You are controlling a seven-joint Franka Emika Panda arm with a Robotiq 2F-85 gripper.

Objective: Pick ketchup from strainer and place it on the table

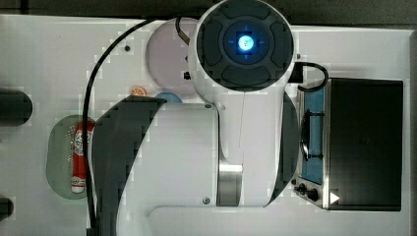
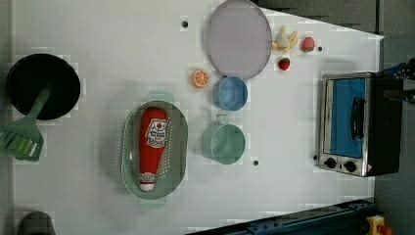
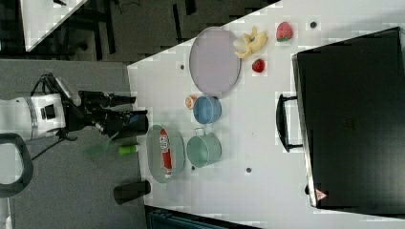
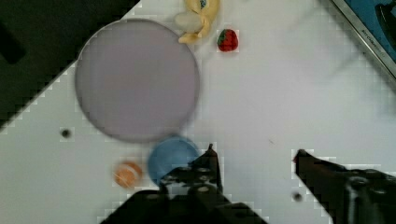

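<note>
Left view, ketchup (image 2: pixel 152 144) lying inside strainer (image 2: pixel 128 147), bare table (image 2: pixel 98 44) alongside, fingers (image 4: pixel 210 161) spread.

Grey floor (image 3: pixel 71 191) (second table (image 3: pixel 45 14) beyond)

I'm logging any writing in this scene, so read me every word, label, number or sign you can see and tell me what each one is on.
No text here can be read word for word.
Ketchup in the strainer: white label with dark print, too blurred to read.
Toaster oven: small triangular warning sign at a front corner, symbol unclear; knob markings too small to read.
Nothing else on the table bears writing that I can see.
</note>
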